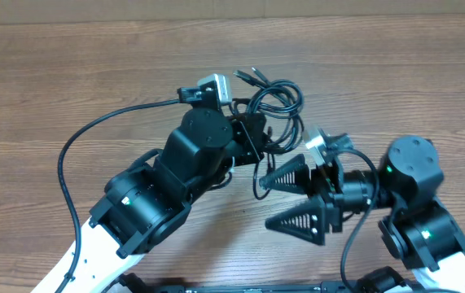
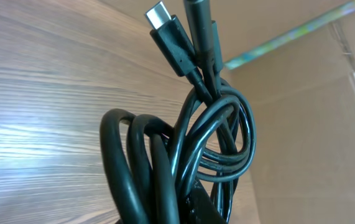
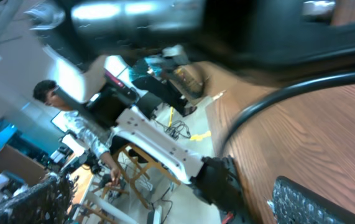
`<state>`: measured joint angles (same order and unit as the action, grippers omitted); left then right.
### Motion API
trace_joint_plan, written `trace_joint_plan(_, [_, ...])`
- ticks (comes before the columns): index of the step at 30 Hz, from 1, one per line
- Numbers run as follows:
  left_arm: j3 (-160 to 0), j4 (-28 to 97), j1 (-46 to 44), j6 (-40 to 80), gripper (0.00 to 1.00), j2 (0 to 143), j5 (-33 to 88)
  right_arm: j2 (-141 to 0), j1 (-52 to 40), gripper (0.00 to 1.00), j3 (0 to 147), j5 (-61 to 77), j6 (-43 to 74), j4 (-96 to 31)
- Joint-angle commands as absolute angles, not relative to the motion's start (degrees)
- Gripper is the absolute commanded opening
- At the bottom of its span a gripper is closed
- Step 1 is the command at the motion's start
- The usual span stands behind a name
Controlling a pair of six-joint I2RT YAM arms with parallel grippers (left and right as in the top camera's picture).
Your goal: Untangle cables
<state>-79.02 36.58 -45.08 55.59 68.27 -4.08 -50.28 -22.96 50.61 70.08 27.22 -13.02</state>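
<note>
Several cables (image 1: 279,104) near the far edge touch your left claw (image 1: 258,140); its grip is hidden. Your right claw (image 1: 301,198) stands wide open, empty, beside them.

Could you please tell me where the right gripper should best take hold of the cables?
Probably on the cord just behind the plugs. They stick out free past the loops of the cables, opposite the left gripper, which seems to hold the bundle. The open right gripper should come in from the right side, with its jaws across the cord.
</note>
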Motion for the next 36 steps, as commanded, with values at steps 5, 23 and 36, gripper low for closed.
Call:
trace_joint_plan(5, [-79.57, 36.10, -46.33, 56.84, 0.04, 67.88, -2.72, -54.65, -23.57, 1.00, 51.07, 68.64, 25.39, -11.53])
trace_joint_plan(23, [-79.57, 35.99, -45.93, 60.07, 0.04, 67.99, -15.07, -55.31, -33.47, 0.95, 51.07, 75.35, 22.17, -1.34])
trace_joint_plan(36, [-79.57, 36.01, -37.93, 62.85, 0.04, 65.30, -17.30, -55.37, -34.39, 0.87, 51.07, 75.94, 22.17, -3.73])
